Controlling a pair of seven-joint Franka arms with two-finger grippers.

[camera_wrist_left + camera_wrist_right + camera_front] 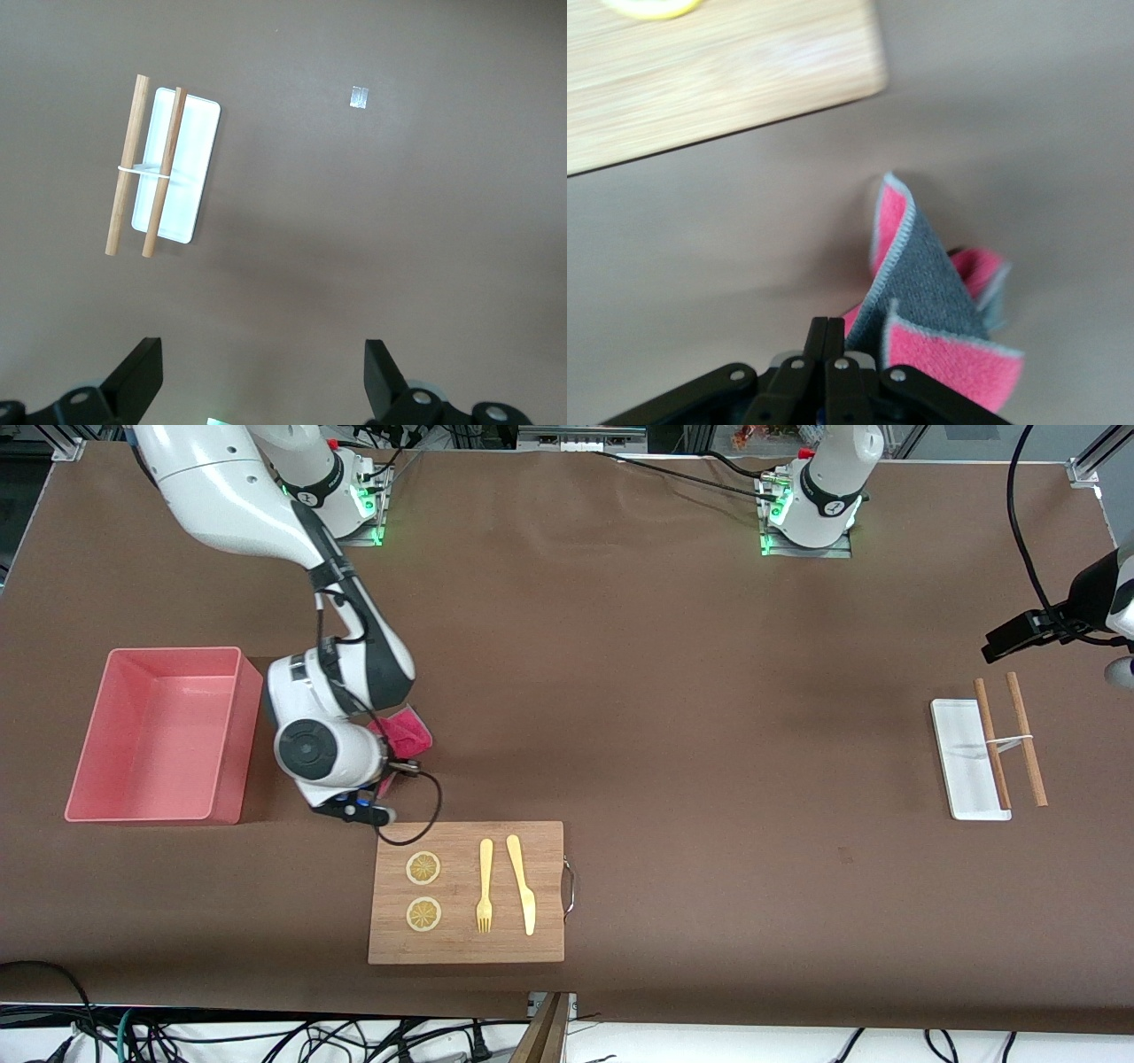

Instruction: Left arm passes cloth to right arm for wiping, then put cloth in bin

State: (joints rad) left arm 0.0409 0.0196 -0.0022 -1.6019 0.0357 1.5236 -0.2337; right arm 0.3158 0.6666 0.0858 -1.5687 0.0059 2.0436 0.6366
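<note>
The cloth (939, 301), crimson-pink on one face and dark grey on the other, stands crumpled just past the tips of my right gripper (833, 323), whose jaws are shut on its edge. From the front a pink fold of the cloth (409, 731) peeks out beside the right hand, low over the bare table between the bin (226, 779) and the wooden board (540, 921). The salmon-pink bin stands at the right arm's end with nothing in it. My left gripper (261, 354) hangs open and holds nothing, over the table at the left arm's end.
The wooden board carries two lemon slices (423, 868), a yellow fork (485, 886) and a knife (523, 886). A flat white tray (961, 779) with two banded wooden sticks (1026, 735) across it lies at the left arm's end, also in the left wrist view as sticks (126, 168).
</note>
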